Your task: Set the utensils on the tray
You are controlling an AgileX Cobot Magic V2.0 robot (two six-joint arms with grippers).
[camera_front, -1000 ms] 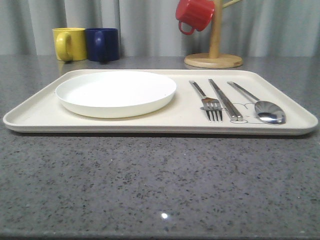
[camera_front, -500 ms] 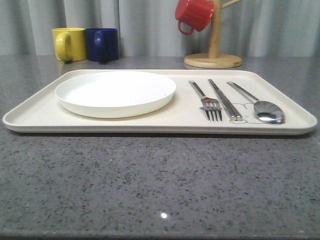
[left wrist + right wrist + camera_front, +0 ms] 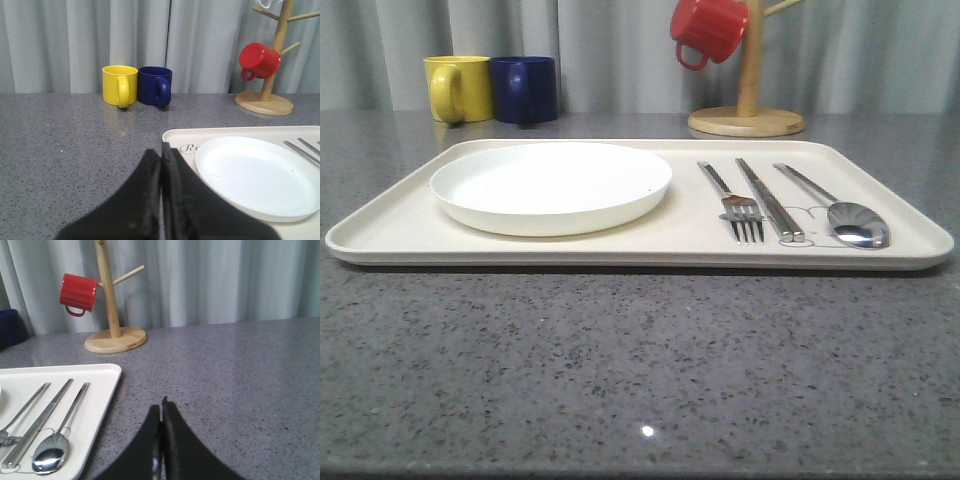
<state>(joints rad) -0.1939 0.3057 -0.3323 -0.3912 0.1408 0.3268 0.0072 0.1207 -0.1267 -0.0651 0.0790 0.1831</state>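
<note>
Moved: we note nothing shifted since earlier.
Cream rectangular tray [image 3: 420, 232]: silver metal fork [image 3: 732, 200], flat metal chopsticks [image 3: 770, 199], oval-bowled spoon [image 3: 840, 210].
Hands: left hand [image 3: 161, 152], right hand [image 3: 161, 409] clenched, empty.

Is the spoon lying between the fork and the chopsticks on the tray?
No. In the front view the chopsticks lie between the fork and the spoon on the tray.
</note>
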